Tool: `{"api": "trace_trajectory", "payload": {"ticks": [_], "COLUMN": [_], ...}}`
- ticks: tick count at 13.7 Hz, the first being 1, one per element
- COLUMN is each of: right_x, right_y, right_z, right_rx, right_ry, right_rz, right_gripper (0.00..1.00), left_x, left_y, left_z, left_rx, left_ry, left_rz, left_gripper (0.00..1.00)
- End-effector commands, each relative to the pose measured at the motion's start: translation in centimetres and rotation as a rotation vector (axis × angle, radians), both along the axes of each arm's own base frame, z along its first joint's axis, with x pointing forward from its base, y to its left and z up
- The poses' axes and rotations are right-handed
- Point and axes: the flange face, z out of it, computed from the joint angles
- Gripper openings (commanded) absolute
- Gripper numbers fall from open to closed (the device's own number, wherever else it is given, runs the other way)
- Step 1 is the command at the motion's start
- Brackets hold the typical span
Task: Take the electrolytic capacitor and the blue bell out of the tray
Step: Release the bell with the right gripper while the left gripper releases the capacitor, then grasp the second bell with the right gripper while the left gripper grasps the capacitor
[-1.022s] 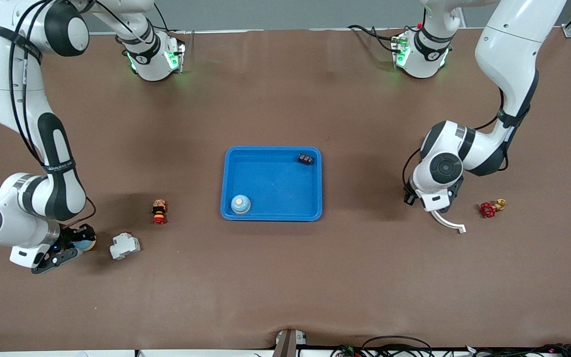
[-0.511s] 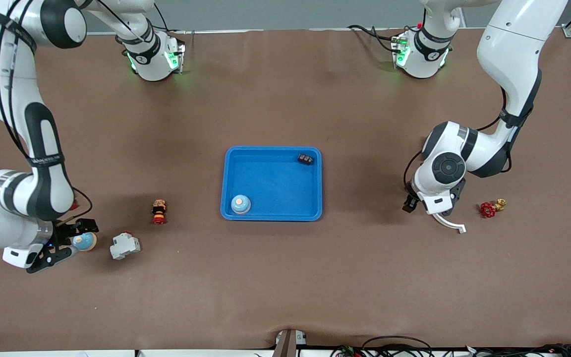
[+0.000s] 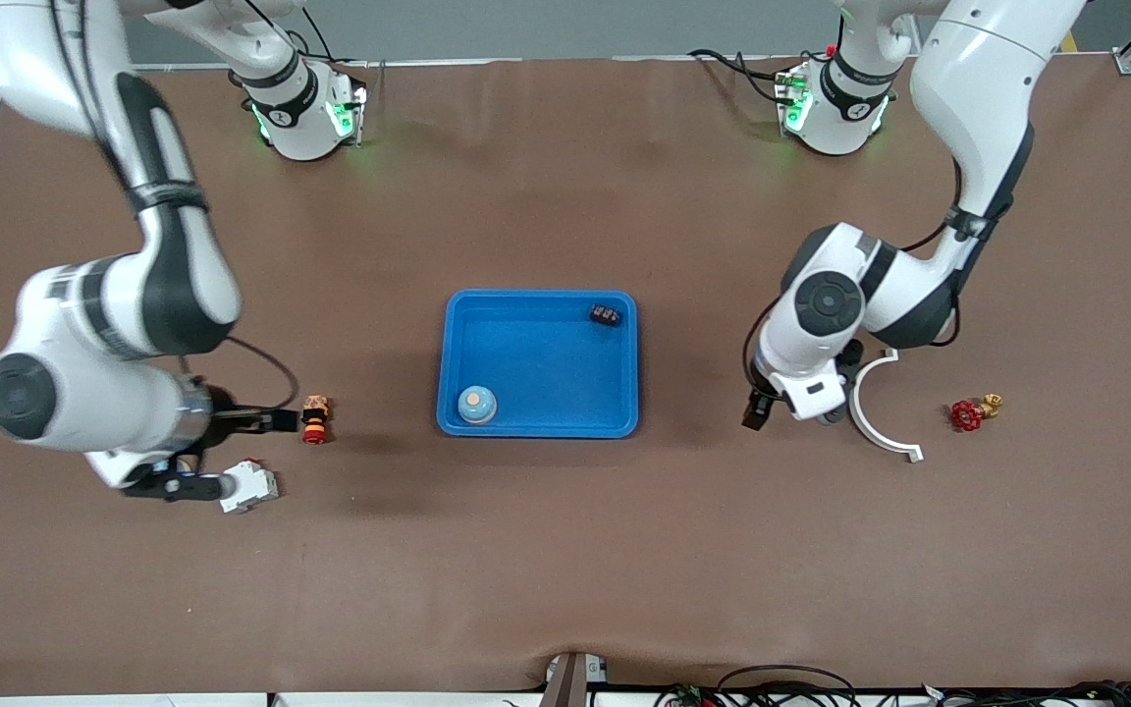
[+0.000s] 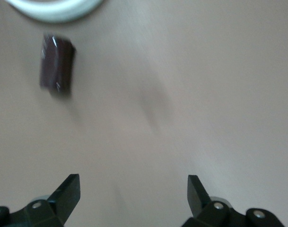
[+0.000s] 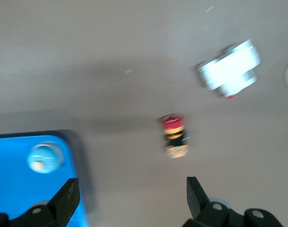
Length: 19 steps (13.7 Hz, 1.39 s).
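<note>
- A brown mat covers the whole table, lightly creased, with soft shadows lying on it.
- A grey floor strip runs along the top of the front view.
- Black cables trail along the table edge nearest the front camera.
- A metal frame corner sits at the left arm's end.

The left gripper hangs over bare brown surface, jaws spread wide with nothing between them. A small dark cylinder lies near a white curved piece.
</note>
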Motion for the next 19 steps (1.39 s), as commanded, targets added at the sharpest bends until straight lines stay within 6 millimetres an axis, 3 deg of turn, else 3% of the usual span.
{"api": "trace_trajectory", "payload": {"ticks": [1, 2, 5, 7, 9, 11, 14, 17, 19], "right_x": [-1.3, -1.3, -1.7, -1.2, -1.4, -2.1, -3.0, -5.2, -6.0], "right_y": [6.0, 8.1, 13.2, 14.3, 15.3, 16.4, 17.7, 20.1, 20.7], "right_z": [-0.7, -0.6, -4.1, -6.4, -8.9, -10.1, -11.0, -12.6, -14.0], "right_rx": [-0.025, -0.012, -0.004, 0.010, 0.006, -0.003, -0.005, -0.021, -0.033], "right_ry": [-0.026, -0.074, -0.133, -0.167, -0.166, -0.152, -0.132, -0.105, -0.087], "right_rz": [-0.137, -0.177, -0.167, -0.162, -0.148, -0.118, -0.110, -0.056, -0.040], "right_gripper": [1.00, 1.00, 1.00, 1.00, 1.00, 1.00, 1.00, 1.00, 1.00], "left_x": [-0.7, -0.8, -0.1, 0.1, -1.8, -3.6, -8.7, -10.8, -12.6], "left_y": [-4.9, -6.9, -11.9, -12.8, -15.5, -17.2, -19.8, -20.1, -20.8], "left_z": [1.6, 1.4, -0.2, -1.1, -1.6, -2.1, -4.6, -6.6, -7.4], "left_rx": [-0.024, -0.039, -0.094, -0.115, -0.133, -0.134, -0.040, 0.009, 0.028], "left_ry": [-0.031, -0.034, -0.026, -0.001, 0.033, 0.057, 0.110, 0.119, 0.134], "left_rz": [0.027, 0.055, 0.169, 0.207, 0.192, 0.227, 0.138, 0.087, 0.058], "left_gripper": [1.00, 1.00, 1.00, 1.00, 1.00, 1.00, 1.00, 1.00, 1.00]}}
